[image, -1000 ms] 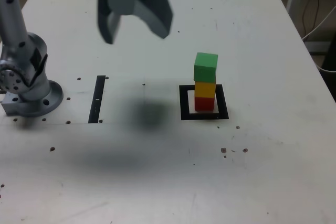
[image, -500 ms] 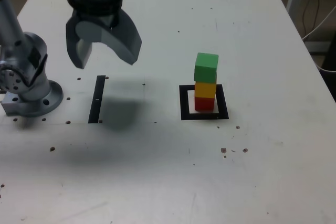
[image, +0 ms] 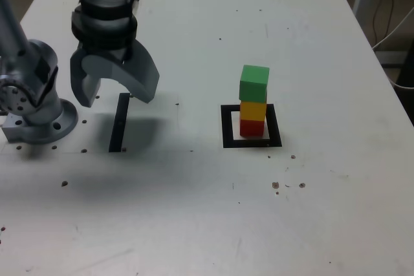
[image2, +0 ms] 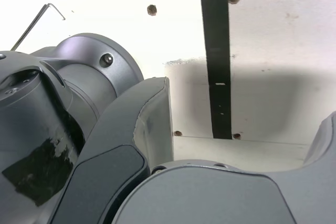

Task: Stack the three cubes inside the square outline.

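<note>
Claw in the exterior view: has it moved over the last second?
Yes. The open claw has swung toward the exterior view's left and down, away from the block stack, and now hangs over the black strip.

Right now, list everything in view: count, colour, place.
small matte green cube: one, green, top of the stack.
small matte yellow cube: one, yellow, middle of the stack.
small matte red cube: one, red, bottom of the stack, inside the outline.
flat black square outline: one, black with white centre, around the stack's base.
straight black tape strip: one, black, below the gripper.
white table: one, white, under everything.
cables: pale, exterior view's right edge.
grey arm base: one, exterior view's left.
gripper: one, grey, open, empty, above the strip.
</note>
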